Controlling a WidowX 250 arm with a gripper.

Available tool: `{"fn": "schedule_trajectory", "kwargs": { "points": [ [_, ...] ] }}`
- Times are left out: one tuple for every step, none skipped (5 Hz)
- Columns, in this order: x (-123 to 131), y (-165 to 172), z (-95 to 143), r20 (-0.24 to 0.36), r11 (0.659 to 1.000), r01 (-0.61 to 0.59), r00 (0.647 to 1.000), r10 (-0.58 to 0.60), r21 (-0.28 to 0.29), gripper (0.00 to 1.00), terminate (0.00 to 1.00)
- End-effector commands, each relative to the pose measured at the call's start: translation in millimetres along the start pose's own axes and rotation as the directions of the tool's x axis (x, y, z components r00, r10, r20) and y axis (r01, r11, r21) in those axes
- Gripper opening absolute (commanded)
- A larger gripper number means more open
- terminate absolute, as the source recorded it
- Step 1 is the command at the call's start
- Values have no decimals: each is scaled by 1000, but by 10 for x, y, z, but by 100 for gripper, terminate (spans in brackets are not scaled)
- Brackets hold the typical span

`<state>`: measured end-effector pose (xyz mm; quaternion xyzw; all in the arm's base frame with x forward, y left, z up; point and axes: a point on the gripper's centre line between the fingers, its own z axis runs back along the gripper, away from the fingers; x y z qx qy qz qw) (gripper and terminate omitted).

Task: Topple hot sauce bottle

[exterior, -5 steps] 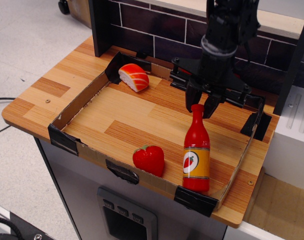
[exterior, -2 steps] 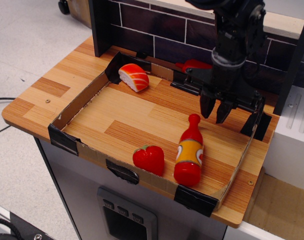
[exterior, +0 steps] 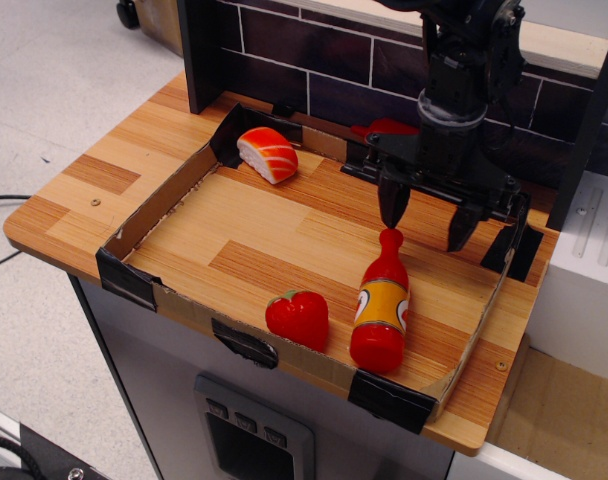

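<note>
The hot sauce bottle is red with an orange-yellow label. It lies on its side inside the cardboard-walled tray, its cap pointing to the back and its base toward the front wall. My black gripper hangs just behind the cap. Its fingers are spread wide apart and hold nothing. The left finger tip is right above the cap.
A red rounded fruit toy sits by the front wall, left of the bottle. A salmon sushi toy lies at the back left corner. Another red object shows behind the gripper. A dark brick wall stands behind.
The bottle went from upright to lying on its side. My gripper moved a little sideways and down, and its fingers opened wider.
</note>
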<state>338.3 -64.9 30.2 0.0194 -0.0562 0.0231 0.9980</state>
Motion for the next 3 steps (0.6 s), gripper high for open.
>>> {"fn": "schedule_trajectory", "kwargs": {
  "points": [
    [72, 8, 634, 125, 999, -13, 992, 17, -33, 100, 0],
    [72, 8, 634, 125, 999, -13, 992, 17, -33, 100, 0],
    [72, 8, 634, 125, 999, -13, 992, 17, -33, 100, 100]
  ]
}}
